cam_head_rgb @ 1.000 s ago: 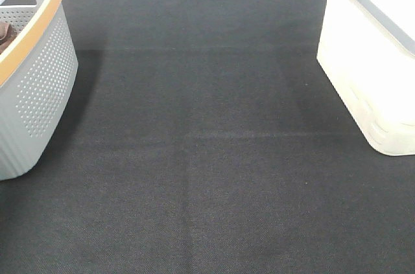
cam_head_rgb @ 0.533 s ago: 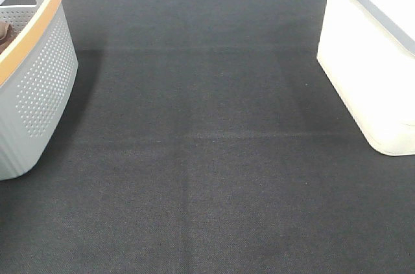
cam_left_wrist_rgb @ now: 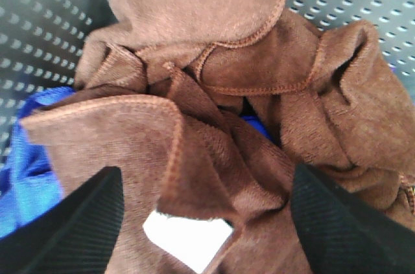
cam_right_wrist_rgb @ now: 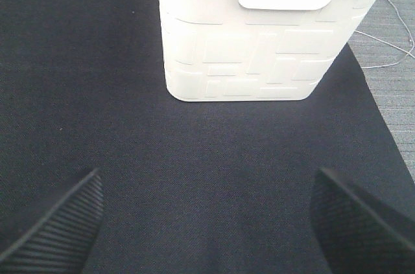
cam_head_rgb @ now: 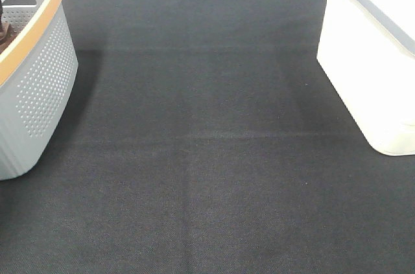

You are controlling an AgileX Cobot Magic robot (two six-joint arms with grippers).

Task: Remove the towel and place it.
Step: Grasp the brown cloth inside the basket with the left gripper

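Grasp step: the left gripper (cam_left_wrist_rgb: 206, 180), jaws spread wide, hangs over the crumpled towel (cam_left_wrist_rgb: 214, 86), which lies directly below it in the grey basket (cam_left_wrist_rgb: 39, 34). Next it likely needs to drop and pinch a fold. The right gripper (cam_right_wrist_rgb: 207, 216), also spread, holds nothing.

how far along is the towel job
Done: left gripper is over the brown towel in the grey basket. In hand: nothing gripped, jaws open on either side of a fold. Still to do: close, lift the towel out, place it. The right gripper hangs open above the mat.
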